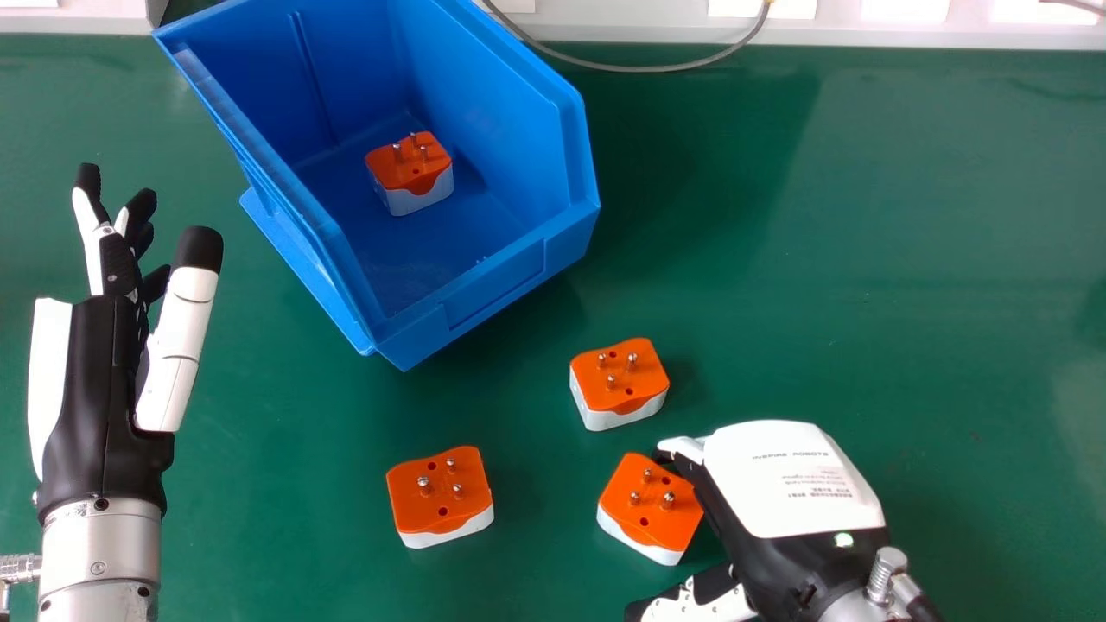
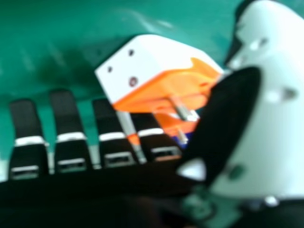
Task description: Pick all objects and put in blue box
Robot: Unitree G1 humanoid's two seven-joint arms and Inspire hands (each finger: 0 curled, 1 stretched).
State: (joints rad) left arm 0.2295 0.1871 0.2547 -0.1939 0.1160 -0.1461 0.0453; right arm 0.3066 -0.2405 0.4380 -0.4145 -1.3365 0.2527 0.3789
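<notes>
Partway along, 1 orange-and-white adapter (image 1: 411, 173) lies in the blue box (image 1: 494, 289), with 3 adapters (image 1: 618, 377) left on the green table (image 1: 864, 259), 1 beside the unclenched right hand (image 1: 791, 484), the left hand (image 1: 104, 380) relaxed.

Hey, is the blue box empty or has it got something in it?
Not empty: the head view shows one orange-and-white plug inside the blue box, pins up.

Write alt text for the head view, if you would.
A robot's right hand is beside one of three orange-topped plugs on a green table; a fourth plug lies in a blue box, and the left hand is open at left.
</notes>
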